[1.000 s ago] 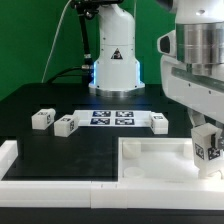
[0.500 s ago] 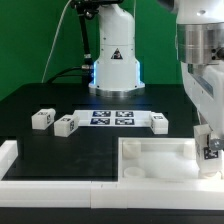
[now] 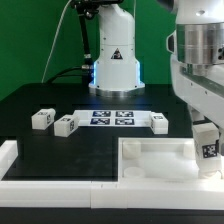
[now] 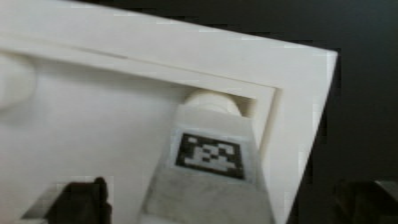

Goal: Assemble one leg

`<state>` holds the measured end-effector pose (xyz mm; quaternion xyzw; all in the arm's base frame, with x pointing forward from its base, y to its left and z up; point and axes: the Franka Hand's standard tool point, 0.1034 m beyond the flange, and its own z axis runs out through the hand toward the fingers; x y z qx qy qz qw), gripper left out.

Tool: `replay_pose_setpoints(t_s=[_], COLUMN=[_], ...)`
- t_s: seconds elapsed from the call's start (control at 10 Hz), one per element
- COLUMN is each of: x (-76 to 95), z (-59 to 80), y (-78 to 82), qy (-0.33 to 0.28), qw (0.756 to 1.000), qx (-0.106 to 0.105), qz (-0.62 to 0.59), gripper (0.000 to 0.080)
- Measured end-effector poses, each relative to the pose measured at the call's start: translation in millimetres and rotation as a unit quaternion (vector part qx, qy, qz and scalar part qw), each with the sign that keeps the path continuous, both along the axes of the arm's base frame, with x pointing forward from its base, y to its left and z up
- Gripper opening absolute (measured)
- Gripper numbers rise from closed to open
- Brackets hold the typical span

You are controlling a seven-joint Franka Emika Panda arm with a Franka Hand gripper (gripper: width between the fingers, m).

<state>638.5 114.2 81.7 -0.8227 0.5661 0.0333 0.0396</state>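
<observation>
The leg (image 3: 207, 147), a small white block with a black-and-white tag, stands at the corner of the large white tray-like part (image 3: 150, 160), on the exterior view's right. In the wrist view the leg (image 4: 214, 155) sits with its far end in the tray part's corner socket (image 4: 210, 100), leaning slightly. My gripper (image 3: 206, 133) is around the leg from above. In the wrist view one dark finger (image 4: 80, 200) stands apart from the leg's side with a pale gap between them. The other finger is lost against the dark table.
Three more legs lie on the black table: two on the exterior view's left (image 3: 41, 119) (image 3: 65, 125) and one right of the marker board (image 3: 158, 122). The marker board (image 3: 112, 118) lies mid-table. The robot base (image 3: 115, 60) stands behind. A white wall part (image 3: 8, 158) runs along the near left.
The wrist twisted one way half a second ago and has turned back toward its earlier pose. The leg stays at the tray part's corner; its tag has shifted slightly right.
</observation>
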Motion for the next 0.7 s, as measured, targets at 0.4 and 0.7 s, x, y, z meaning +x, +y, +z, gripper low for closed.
replay_pose_setpoints(t_s=[0.4,0.7], x=[0.0,1.1], z=[0.0,0.1], y=[-0.5,-6.3], qy=[-0.022,-0.038], qw=[0.976,0.928], qx=[0.001,0.001], qz=[0.218,0.371], gripper=[0.0649,0.0649])
